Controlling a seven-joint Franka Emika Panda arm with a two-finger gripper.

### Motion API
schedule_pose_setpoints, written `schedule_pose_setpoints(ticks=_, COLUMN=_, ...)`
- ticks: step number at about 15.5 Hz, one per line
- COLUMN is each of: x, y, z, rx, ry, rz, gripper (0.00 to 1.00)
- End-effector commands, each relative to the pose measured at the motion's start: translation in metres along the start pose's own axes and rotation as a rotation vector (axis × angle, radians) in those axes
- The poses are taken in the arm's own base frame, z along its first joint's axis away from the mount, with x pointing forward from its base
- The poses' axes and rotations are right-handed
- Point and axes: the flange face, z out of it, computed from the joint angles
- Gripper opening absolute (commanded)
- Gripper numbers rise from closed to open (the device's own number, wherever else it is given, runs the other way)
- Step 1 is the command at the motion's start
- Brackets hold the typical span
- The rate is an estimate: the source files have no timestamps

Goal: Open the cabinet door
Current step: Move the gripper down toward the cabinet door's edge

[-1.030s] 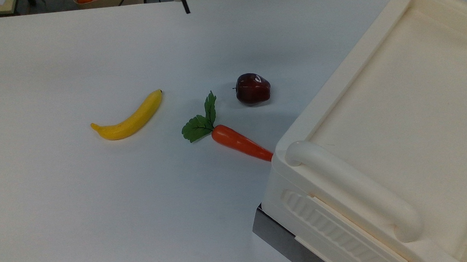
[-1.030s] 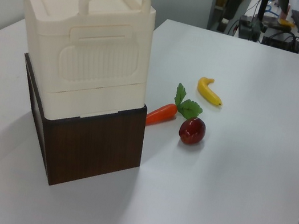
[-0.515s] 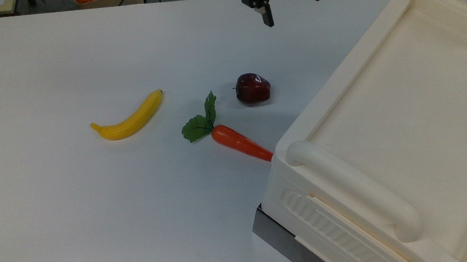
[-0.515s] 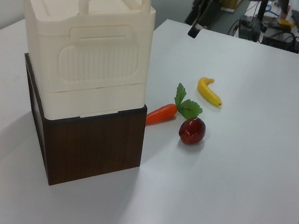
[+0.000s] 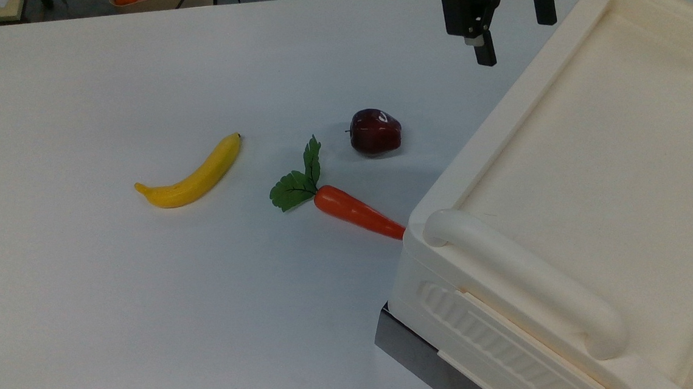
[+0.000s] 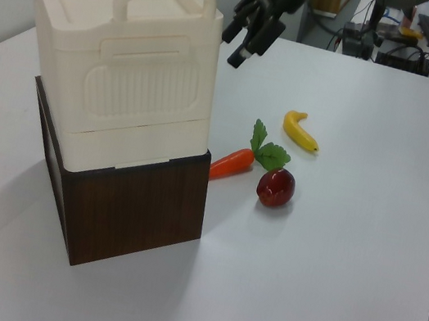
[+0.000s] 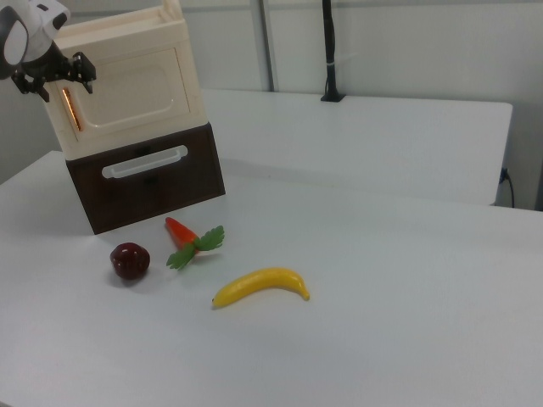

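Door (image 7: pixel 127 95) just right of the jaws in the right view, shut flush in the cream cabinet (image 7: pixel 127 32). Copper strip (image 7: pixel 69 108) at the door's end nearest the jaws, just below them. Jaws spread wide, nothing between them, up by the cabinet's top corner; touching it or not, cannot tell. Further below the jaws, under the cabinet, a dark brown drawer (image 7: pixel 144 182) with a pale handle (image 7: pixel 144 161). Lower still, on the white table (image 7: pixel 382 254), well apart from the jaws: apple (image 7: pixel 129 260), carrot (image 7: pixel 180 233) and, farthest off, banana (image 7: pixel 260 286).
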Motion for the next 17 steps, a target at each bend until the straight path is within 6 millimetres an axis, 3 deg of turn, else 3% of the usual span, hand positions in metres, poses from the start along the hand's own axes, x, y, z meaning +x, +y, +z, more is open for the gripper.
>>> schedule_pose_setpoints(ticks=1, x=0.005, y=0.001, z=0.012, rx=-0.018, ry=0.008, rz=-0.038, gripper=0.87)
schedule_pose_setpoints(ticks=4, x=0.003, y=0.0, z=0.021, rx=-0.024, ry=-0.007, rz=-0.05, gripper=0.77)
schedule_pose_setpoints(ticks=7, x=0.002, y=-0.004, z=0.024, rx=-0.032, ry=-0.015, rz=-0.068, gripper=0.56)
schedule_pose_setpoints(ticks=11, x=0.003, y=-0.008, z=0.026, rx=-0.025, ry=-0.017, rz=-0.076, gripper=0.39)
schedule_pose_setpoints(ticks=12, x=0.003, y=-0.01, z=0.026, rx=-0.023, ry=-0.017, rz=-0.093, gripper=0.3)
schedule_pose_setpoints(ticks=17, x=0.004, y=-0.016, z=0.028, rx=-0.009, ry=-0.015, rz=-0.106, gripper=0.27)
